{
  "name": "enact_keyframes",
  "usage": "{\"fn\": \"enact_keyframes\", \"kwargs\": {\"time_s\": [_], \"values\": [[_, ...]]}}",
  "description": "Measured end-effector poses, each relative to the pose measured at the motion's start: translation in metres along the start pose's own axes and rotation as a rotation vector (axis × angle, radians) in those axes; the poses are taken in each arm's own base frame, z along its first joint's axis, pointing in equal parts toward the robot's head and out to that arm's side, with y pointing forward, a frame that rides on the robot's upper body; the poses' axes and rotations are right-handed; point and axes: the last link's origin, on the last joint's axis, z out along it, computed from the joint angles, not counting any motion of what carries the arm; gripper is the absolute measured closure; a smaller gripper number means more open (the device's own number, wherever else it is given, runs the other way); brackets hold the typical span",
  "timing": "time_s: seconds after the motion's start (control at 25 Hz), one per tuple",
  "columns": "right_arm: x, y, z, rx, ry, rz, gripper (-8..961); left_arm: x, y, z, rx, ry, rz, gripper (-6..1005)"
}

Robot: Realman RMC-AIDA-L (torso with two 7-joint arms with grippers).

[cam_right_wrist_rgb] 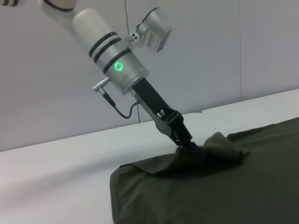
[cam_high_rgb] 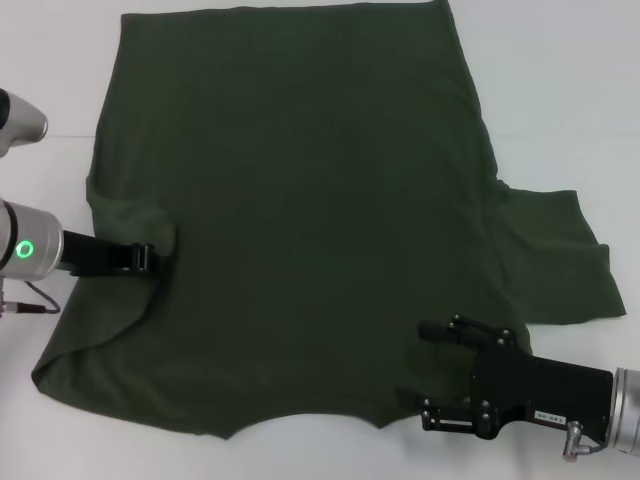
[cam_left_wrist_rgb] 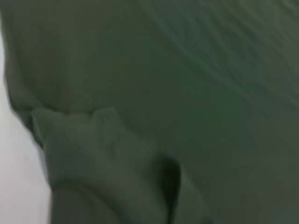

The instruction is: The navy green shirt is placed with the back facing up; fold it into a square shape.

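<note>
Your left gripper (cam_high_rgb: 160,258) pinches the bunched left sleeve of the large, soft dark olive-green cotton shirt (cam_high_rgb: 300,200), its fingertips buried in fabric. Plain side up, the shirt lies spread on the white counter (cam_high_rgb: 560,90). Your right gripper (cam_high_rgb: 425,365) hovers wide near the collar.

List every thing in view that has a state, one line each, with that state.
navy green shirt: spread flat on the table, plain side up, left sleeve folded in onto the body, right sleeve still spread out.
left gripper: shut on the folded left sleeve, pressing it down.
right gripper: open, over the shirt's near right corner, holding nothing.
table: white, bearing the shirt.
</note>
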Motion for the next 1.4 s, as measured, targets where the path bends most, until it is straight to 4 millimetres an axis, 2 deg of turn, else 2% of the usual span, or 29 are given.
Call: {"fn": "enact_keyframes", "kwargs": {"time_s": [0.28, 0.52, 0.64, 0.92, 1.08, 1.4], "values": [[0.0, 0.0, 0.0, 0.0, -0.001, -0.002, 44, -0.003, 0.003, 0.0, -0.075, 0.028, -0.043, 898], [0.0, 0.0, 0.001, -0.001, -0.002, -0.001, 44, -0.009, 0.004, 0.0, -0.098, 0.009, -0.027, 877], [0.0, 0.0, 0.001, -0.001, -0.002, 0.0, 44, -0.012, 0.01, -0.002, -0.151, -0.002, 0.001, 834], [0.0, 0.0, 0.001, 0.001, -0.002, 0.004, 45, -0.02, 0.019, -0.022, -0.377, 0.087, 0.088, 527], [0.0, 0.0, 0.0, 0.002, -0.003, 0.005, 45, -0.036, 0.023, -0.039, -0.525, 0.189, 0.238, 369], [0.0, -0.001, -0.003, 0.02, -0.017, 0.013, 45, -0.085, 0.016, -0.059, -0.627, 0.346, 0.443, 226]]}}
